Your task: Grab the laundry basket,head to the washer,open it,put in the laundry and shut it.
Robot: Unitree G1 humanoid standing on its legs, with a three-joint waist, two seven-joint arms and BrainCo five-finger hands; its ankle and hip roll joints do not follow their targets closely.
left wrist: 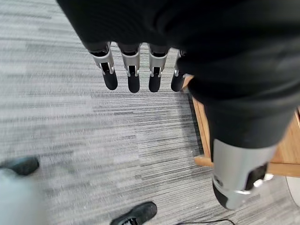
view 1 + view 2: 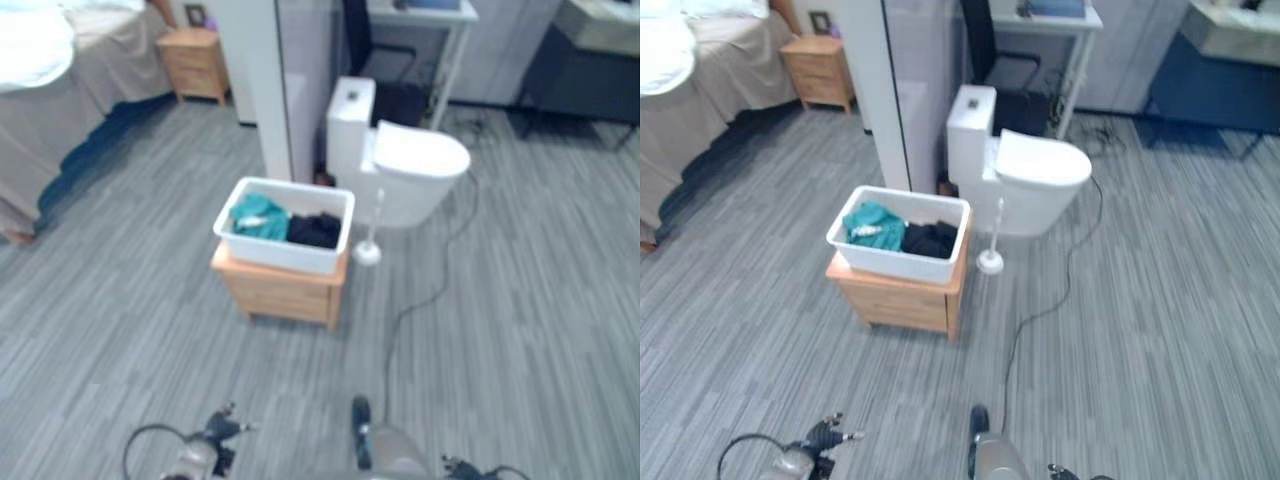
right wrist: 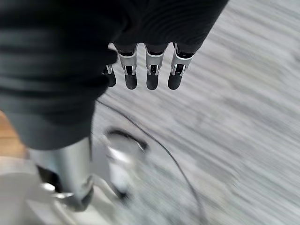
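left wrist view, left hand (image 1: 197,51) hanging, fingers (image 1: 133,70) straight; right hand (image 3: 70,56) fingers straight

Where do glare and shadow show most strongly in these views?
Left eye view: the white bedding glares brightest and the toilet lid shines; shadow darkens the floor beside the bed. Right eye view: the laundry basket is evenly lit.

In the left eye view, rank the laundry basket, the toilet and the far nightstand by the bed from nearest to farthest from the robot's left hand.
The left hand hangs low at the robot's left side, fingers straight.
1. Laundry basket: straight ahead on the wooden stand.
2. Toilet: behind the basket, to the right.
3. Nightstand: far back left, beside the bed.
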